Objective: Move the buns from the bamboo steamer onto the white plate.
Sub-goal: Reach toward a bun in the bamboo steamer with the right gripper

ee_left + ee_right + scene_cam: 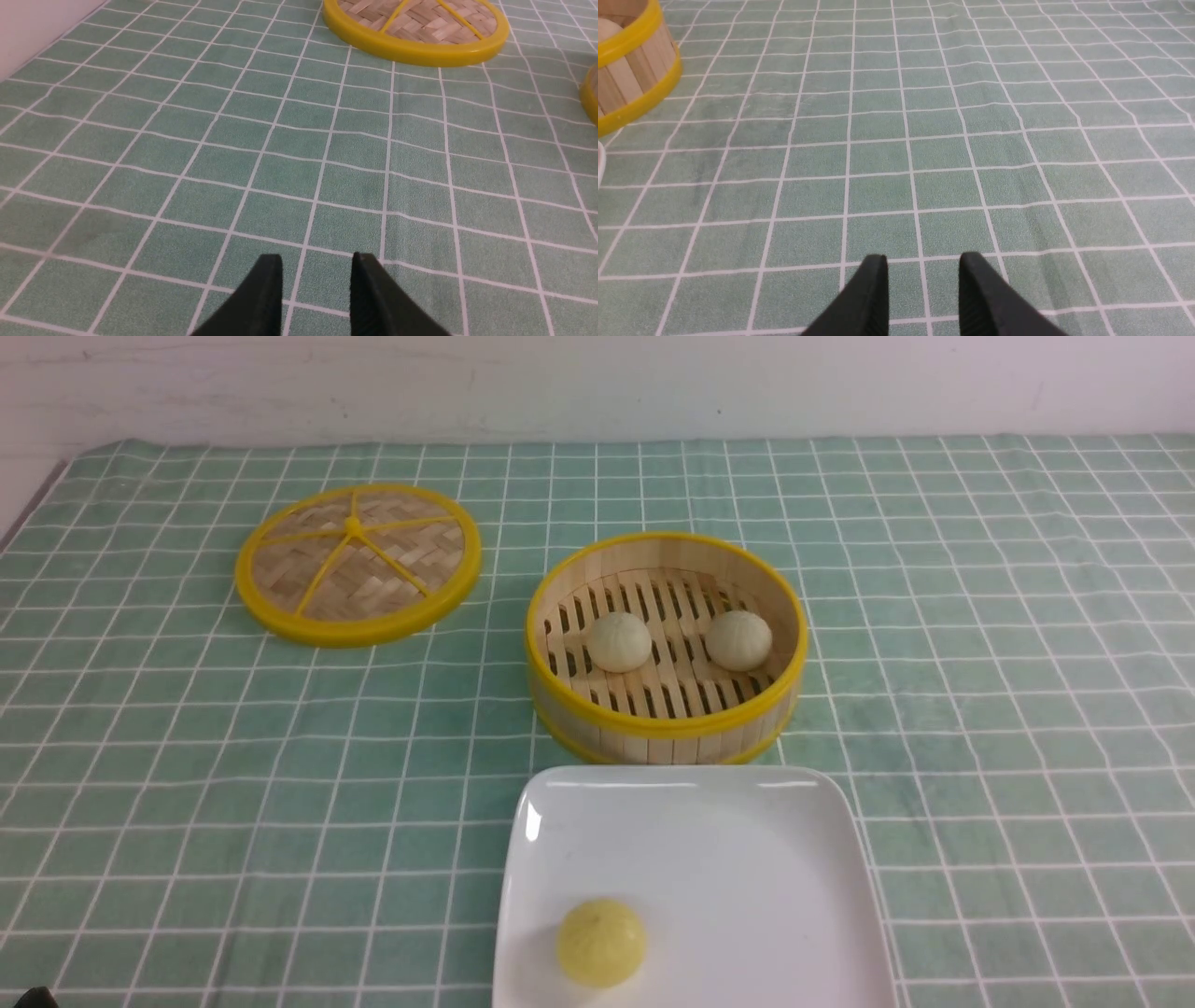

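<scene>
Above the green checked tablecloth (280, 154), the left gripper (316, 266) shows in its wrist view with its 2 black fingers parted by a clear gap. Nothing is held, and only cloth shows between them. The right gripper (923, 266) stands the same way in its own wrist view: fingers apart, gripping nothing, over bare cloth.

In the front view, take 12 o'clock as straight away from the robot. The white plate (738, 859) lies at the table's 6 o'clock edge, its near rim cut off by the frame. A brighter yellow bun (600, 941) rests on it, at about 7 o'clock from the plate's centre.

At 12 o'clock from the plate, the bamboo steamer (665, 733) stands upright and uncovered. Its wall is just beside the plate's far rim; I cannot tell whether they touch. On its slatted floor lie a cream-beige bun (619, 641) at 9 o'clock from the floor's centre and a second cream-beige bun (738, 639) at 3 o'clock. The 2 are apart from each other, and both are inside the steamer.

At 10 o'clock from the steamer, well apart from it, the woven yellow-rimmed lid (358, 563) lies on the cloth with its yellow spokes facing up. The left wrist view shows this lid beyond the left gripper, and the right wrist view catches the steamer's wall and a sliver of plate rim. At 12 o'clock, a pale wall (597, 383) closes the table's far edge.
</scene>
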### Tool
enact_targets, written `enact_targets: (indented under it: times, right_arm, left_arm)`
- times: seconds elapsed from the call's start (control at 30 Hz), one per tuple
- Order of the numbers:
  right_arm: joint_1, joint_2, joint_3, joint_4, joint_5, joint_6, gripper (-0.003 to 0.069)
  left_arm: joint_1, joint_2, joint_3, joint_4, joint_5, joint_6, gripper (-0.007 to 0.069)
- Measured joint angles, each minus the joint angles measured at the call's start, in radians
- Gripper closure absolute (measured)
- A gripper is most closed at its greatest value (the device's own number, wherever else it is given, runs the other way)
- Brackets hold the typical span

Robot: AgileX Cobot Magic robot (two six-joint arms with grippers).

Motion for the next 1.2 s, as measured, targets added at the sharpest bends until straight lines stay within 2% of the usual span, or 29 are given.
enact_targets:
  times: [0.27,0.37,0.47,0.5,0.6,0.67,0.8,0.9,1.0,1.03,1.1,1.2]
  right_arm:
    - [0.0,0.0,0.001,-0.006,-0.006,0.0,0.0419]
    - [0.0,0.0,0.003,0.02,-0.027,0.036,0.0419]
    - [-0.001,0.0,0.013,0.222,-0.086,0.203,0.0419]
    - [-0.001,0.0,0.012,0.327,-0.105,0.285,0.0419]
    - [-0.001,0.0,0.012,0.471,-0.126,0.388,0.0419]
    - [-0.001,0.0,0.012,0.521,-0.131,0.418,0.0419]
    - [-0.001,0.0,0.012,0.565,-0.146,0.435,0.0419]
    - [-0.001,0.0,-0.017,0.565,-0.147,0.421,0.0431]
    - [-0.001,0.0,-0.105,0.523,-0.147,0.356,0.0464]
    - [-0.001,0.018,-0.194,0.47,-0.14,0.295,0.0502]
    - [-0.001,0.084,-0.312,0.386,-0.088,0.203,0.0561]
    - [-0.001,0.24,-0.456,0.266,0.091,0.139,0.0642]
  left_arm:
    - [0.0,0.0,0.0,-0.006,-0.003,-0.003,0.0384]
    - [0.0,0.0,0.001,-0.073,-0.024,-0.051,0.0384]
    - [0.0,0.0,0.002,-0.335,-0.08,-0.235,0.0384]
    - [0.0,0.0,0.002,-0.441,-0.101,-0.329,0.0384]
    - [0.0,0.0,0.002,-0.617,-0.119,-0.459,0.0384]
    - [0.0,0.0,0.002,-0.706,-0.124,-0.512,0.0384]
    - [0.0,0.0,0.003,-0.76,-0.17,-0.547,0.0384]
    - [-0.005,0.0,-0.038,-0.784,-0.172,-0.526,0.0386]
    - [-0.016,0.0,-0.166,-0.757,-0.12,-0.415,0.04]
    - [-0.019,0.001,-0.269,-0.711,-0.071,-0.288,0.0426]
    - [-0.019,0.036,-0.415,-0.646,0.01,-0.146,0.048]
    - [-0.019,0.156,-0.571,-0.58,0.178,-0.054,0.0571]
